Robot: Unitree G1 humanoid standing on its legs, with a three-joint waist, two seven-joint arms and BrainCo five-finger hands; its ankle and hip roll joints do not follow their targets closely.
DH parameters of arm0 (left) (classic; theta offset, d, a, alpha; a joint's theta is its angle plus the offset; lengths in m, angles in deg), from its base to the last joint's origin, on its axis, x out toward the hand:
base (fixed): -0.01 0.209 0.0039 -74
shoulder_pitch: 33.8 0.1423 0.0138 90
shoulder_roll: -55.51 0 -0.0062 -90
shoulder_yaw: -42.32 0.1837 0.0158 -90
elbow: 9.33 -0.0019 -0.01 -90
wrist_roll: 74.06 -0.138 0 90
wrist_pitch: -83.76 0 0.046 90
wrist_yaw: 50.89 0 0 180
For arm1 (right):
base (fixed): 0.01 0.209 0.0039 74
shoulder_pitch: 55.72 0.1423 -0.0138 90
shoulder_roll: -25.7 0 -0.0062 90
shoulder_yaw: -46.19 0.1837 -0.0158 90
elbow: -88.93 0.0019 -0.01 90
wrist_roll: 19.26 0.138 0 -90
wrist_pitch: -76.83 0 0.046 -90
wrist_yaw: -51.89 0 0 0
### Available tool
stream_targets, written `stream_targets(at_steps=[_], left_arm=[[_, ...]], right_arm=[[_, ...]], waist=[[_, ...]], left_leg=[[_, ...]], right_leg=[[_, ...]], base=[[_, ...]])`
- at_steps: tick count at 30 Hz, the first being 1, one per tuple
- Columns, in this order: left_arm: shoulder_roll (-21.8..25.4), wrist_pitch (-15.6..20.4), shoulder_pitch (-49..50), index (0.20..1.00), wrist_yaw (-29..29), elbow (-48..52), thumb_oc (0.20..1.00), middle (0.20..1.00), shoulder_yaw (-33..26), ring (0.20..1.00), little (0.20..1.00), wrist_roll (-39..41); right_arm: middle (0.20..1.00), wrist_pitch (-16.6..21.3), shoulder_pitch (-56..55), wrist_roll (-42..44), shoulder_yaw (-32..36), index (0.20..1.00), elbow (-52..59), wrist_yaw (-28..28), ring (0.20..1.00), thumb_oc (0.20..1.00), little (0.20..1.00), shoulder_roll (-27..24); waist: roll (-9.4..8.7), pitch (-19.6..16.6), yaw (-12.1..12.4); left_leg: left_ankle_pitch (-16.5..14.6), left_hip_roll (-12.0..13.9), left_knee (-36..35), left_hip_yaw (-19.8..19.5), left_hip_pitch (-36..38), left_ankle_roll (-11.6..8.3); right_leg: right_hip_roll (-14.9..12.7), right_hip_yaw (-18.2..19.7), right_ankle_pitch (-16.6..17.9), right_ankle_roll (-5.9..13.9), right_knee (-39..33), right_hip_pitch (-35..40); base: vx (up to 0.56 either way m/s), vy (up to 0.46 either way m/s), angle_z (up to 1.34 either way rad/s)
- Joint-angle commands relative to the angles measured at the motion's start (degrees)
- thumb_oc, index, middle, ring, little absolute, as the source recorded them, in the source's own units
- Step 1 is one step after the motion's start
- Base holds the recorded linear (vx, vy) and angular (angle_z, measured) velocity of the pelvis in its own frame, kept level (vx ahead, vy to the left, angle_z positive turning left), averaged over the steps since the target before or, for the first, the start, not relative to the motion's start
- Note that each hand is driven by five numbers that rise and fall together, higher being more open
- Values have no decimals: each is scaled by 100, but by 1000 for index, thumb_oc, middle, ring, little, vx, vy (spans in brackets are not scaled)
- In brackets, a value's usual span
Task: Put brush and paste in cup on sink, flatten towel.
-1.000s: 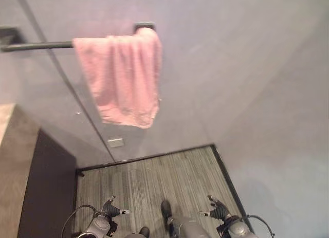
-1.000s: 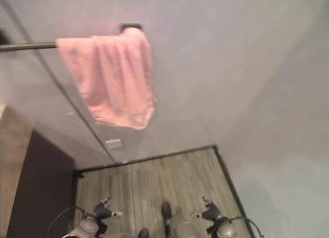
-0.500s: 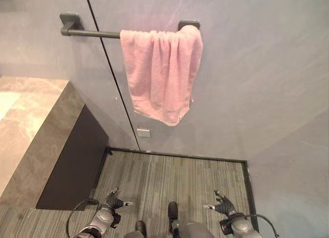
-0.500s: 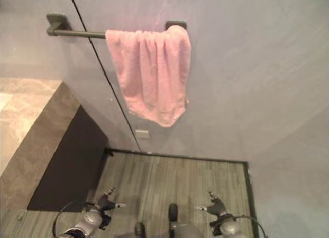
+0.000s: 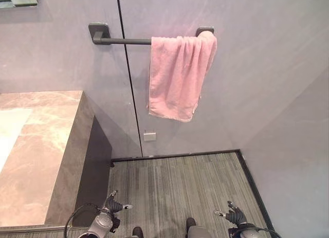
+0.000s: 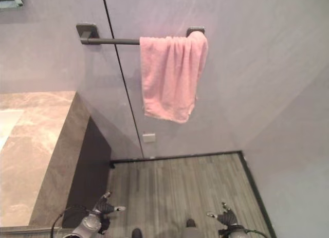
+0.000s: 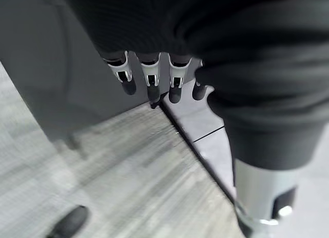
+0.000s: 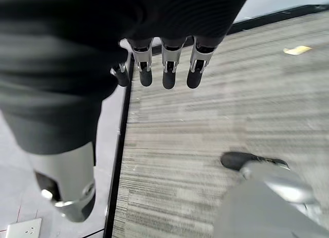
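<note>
A pink towel (image 5: pixel 180 76) hangs bunched in folds at the right end of a dark wall rail (image 5: pixel 123 41); the rail's left part is bare. My left hand (image 5: pixel 111 206) hangs low over the floor at the bottom left, far below the towel. Its fingers (image 7: pixel 149 79) are straight and hold nothing. My right hand (image 5: pixel 235 216) hangs at the bottom right, likewise open, with its fingers (image 8: pixel 168 69) straight above the floor.
A marble counter (image 5: pixel 41 156) with a paler patch at its left edge stands on the left, a dark cabinet side (image 5: pixel 97 161) below it. A wall socket (image 5: pixel 149 136) sits under the towel. Grey plank floor (image 5: pixel 180 181) meets the walls at a black skirting.
The camera has swung, so the whole picture has shifted: rail and towel now sit level and further right, and more of the counter shows. Both hands still hang low and open.
</note>
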Motion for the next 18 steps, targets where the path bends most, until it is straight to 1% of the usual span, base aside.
stream_targets(at_steps=[1, 2, 4, 5, 6, 7, 8, 9, 10, 11, 13, 18], left_arm=[[287, 142, 103, 1000, -23, 473, 1000, 1000, -149, 1000, 1000, -23], [294, 146, 188, 1000, 34, 515, 1000, 1000, -130, 1000, 1000, -50], [263, 155, 290, 1000, 117, 517, 1000, 1000, -79, 1000, 1000, -102], [222, 167, 335, 1000, 162, 500, 1000, 1000, -33, 1000, 1000, -136], [206, 166, 349, 1000, 188, 482, 1000, 1000, -6, 1000, 1000, -159], [181, 175, 345, 1000, 210, 403, 1000, 1000, -13, 1000, 1000, -176], [162, 179, 338, 1000, 202, 386, 1000, 1000, -3, 1000, 1000, -178], [134, 185, 293, 1000, 194, 285, 1000, 1000, 18, 1000, 1000, -181], [109, 195, 264, 1000, 207, 270, 1000, 1000, 102, 1000, 1000, -243], [82, 217, 247, 1000, 215, 291, 1000, 1000, 177, 1000, 1000, -346], [72, 225, 267, 1000, 223, 343, 1000, 1000, 205, 1000, 1000, -376], [46, 200, 293, 1000, 211, 444, 1000, 1000, 149, 1000, 1000, -250]], right_arm=[[1000, 189, 563, 80, -134, 1000, 537, -182, 1000, 1000, 1000, -185], [1000, 202, 544, 94, -152, 1000, 584, -159, 1000, 1000, 1000, -193], [1000, 222, 515, 106, -166, 1000, 564, -132, 1000, 1000, 1000, -200], [1000, 254, 485, 98, -180, 1000, 604, -115, 1000, 1000, 1000, -230], [1000, 276, 455, 103, -184, 1000, 653, -119, 1000, 1000, 1000, -261], [1000, 291, 443, 132, -164, 1000, 622, -139, 1000, 1000, 1000, -263], [1000, 300, 449, 133, -149, 1000, 609, -162, 1000, 1000, 1000, -264], [1000, 304, 475, 114, -146, 1000, 574, -173, 1000, 1000, 1000, -262], [1000, 308, 433, 92, -138, 1000, 561, -175, 1000, 1000, 1000, -252], [1000, 309, 381, 83, -102, 1000, 513, -174, 1000, 1000, 1000, -280], [1000, 312, 371, 84, -71, 1000, 440, -167, 1000, 1000, 1000, -312], [1000, 319, 460, 301, 84, 1000, 199, -207, 1000, 1000, 1000, -351]], waist=[[172, 149, 214], [174, 139, 168], [199, 107, 152], [215, 88, 107], [222, 107, 51], [199, 92, 52], [190, 132, 61], [192, 175, 22], [178, 182, -9], [121, 130, -30], [114, 74, -10], [130, -97, 54]], left_leg=[[229, 459, -97, 7, -198, -302], [267, 426, -195, 15, -130, -290], [295, 389, -318, 22, -14, -271], [285, 356, -388, -23, 55, -262], [261, 316, -407, -93, 110, -254], [249, 298, -416, -100, 137, -265], [228, 305, -406, -101, 180, -267], [213, 323, -385, -143, 207, -275], [197, 323, -341, -220, 219, -289], [167, 317, -344, -268, 281, -298], [168, 324, -355, -269, 316, -321], [256, 430, -476, -392, 422, -439]], right_leg=[[-128, -869, 166, 63, -274, 458], [76, -737, 89, 60, -231, 398], [328, -563, -5, 72, -269, 354], [517, -345, -99, 51, -349, 353], [686, -52, -147, 33, -445, 300], [703, 5, -52, 31, -656, 224], [669, -44, 58, 45, -725, 120], [669, 4, 98, 79, -733, 19], [649, 68, 96, 112, -782, 68], [609, 95, 153, 91, -988, 220], [597, 48, 179, 89, -1110, 328], [632, -67, 126, 27, -1260, 606]], base=[[42, 237, -100], [90, 201, -117], [119, 159, -33], [152, 114, 2], [156, 70, -7], [130, 19, 1], [108, -29, 23], [103, -64, 29], [146, -106, 26], [168, -115, 43], [115, -77, 65], [101, -93, 14]])
